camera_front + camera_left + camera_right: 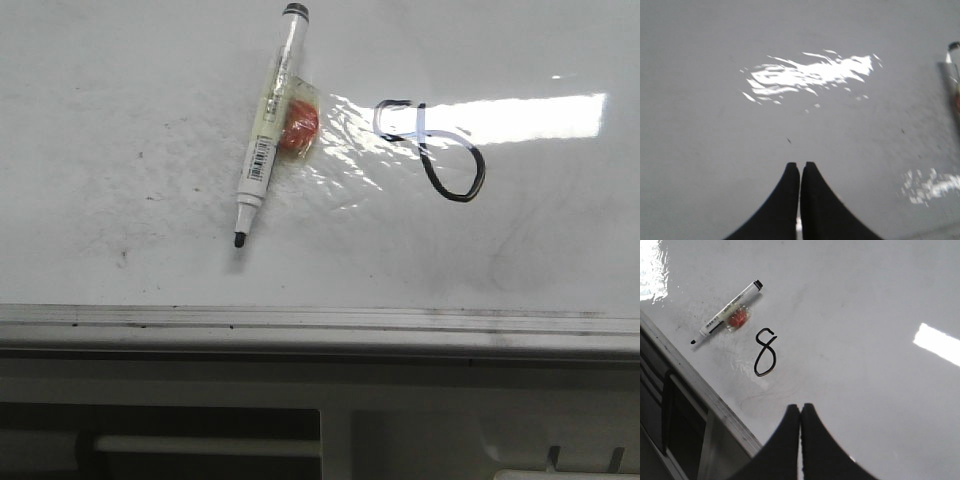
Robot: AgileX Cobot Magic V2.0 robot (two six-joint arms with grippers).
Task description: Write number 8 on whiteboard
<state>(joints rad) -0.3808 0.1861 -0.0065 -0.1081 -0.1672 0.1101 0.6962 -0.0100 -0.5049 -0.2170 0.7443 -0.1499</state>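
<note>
A black number 8 (432, 150) is drawn on the whiteboard (120, 130), lying on its side in the front view. It also shows in the right wrist view (765, 352). A white marker (267, 125) with a black tip lies flat on the board left of the 8, uncapped, with an orange lump (298, 126) in clear tape on its side. The marker also shows in the right wrist view (727, 315), and its end shows in the left wrist view (953, 80). My left gripper (800, 164) is shut and empty above bare board. My right gripper (800, 406) is shut and empty, near the 8.
The board's silver-grey frame edge (320, 322) runs along the front and also shows in the right wrist view (700, 390). Glare patches (520, 115) lie on the board. Below the frame is a grey stand with dark openings (160, 430).
</note>
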